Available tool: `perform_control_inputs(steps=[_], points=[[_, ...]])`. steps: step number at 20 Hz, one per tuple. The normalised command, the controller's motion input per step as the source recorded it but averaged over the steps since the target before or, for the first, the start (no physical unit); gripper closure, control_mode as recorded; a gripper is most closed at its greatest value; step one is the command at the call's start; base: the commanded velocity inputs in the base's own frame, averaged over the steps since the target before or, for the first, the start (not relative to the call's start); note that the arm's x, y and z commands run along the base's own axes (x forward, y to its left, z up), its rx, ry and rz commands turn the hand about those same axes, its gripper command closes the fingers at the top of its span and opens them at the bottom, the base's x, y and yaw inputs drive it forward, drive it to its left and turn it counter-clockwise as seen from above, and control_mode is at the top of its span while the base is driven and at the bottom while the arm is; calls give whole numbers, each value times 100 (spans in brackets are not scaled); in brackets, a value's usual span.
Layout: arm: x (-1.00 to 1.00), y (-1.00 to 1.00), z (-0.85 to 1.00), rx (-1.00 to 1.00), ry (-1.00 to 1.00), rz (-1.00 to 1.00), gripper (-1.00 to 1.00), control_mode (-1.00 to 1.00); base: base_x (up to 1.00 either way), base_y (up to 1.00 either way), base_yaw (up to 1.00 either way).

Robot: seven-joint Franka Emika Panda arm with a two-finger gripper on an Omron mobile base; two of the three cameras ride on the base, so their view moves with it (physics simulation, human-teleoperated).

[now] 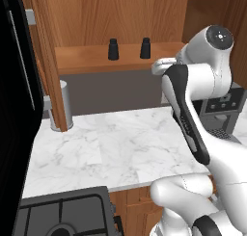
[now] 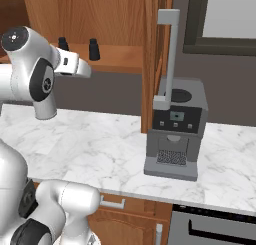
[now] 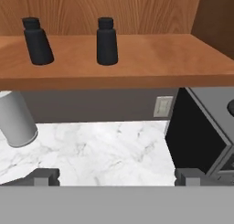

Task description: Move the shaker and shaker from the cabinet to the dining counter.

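Even, soft rendered light, all frames sharp; faint shadow under the cabinet (image 1: 96, 61) shelf, no glare.

Two small black tapered shakers stand on the wooden cabinet shelf: one to the left (image 3: 37, 41) and one to the right (image 3: 107, 41). One tall grey cylinder canister (image 1: 64, 106) stands on the marble worktop. One dark grey coffee machine (image 2: 176, 131) sits there too. One black stove top (image 1: 62, 215) shows at the lower edge, its burners too cropped to count. One pale wall socket plate (image 3: 162, 106) is on the grey backsplash.
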Motion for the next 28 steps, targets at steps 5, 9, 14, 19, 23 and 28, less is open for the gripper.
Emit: perform_control_inputs(steps=[5, 9, 14, 19, 23, 28], points=[[53, -4, 0, 0, 0, 0, -100, -100, 0, 0, 0], [62, 0, 0, 0, 0, 0, -100, -100, 0, 0, 0], [59, 0, 0, 0, 0, 0, -100, -100, 0, 0, 0], [55, 0, 0, 0, 0, 0, -100, -100, 0, 0, 0], [55, 0, 0, 0, 0, 0, -100, -100, 0, 0, 0], [46, 0, 0, 0, 0, 0, -100, -100, 0, 0, 0]])
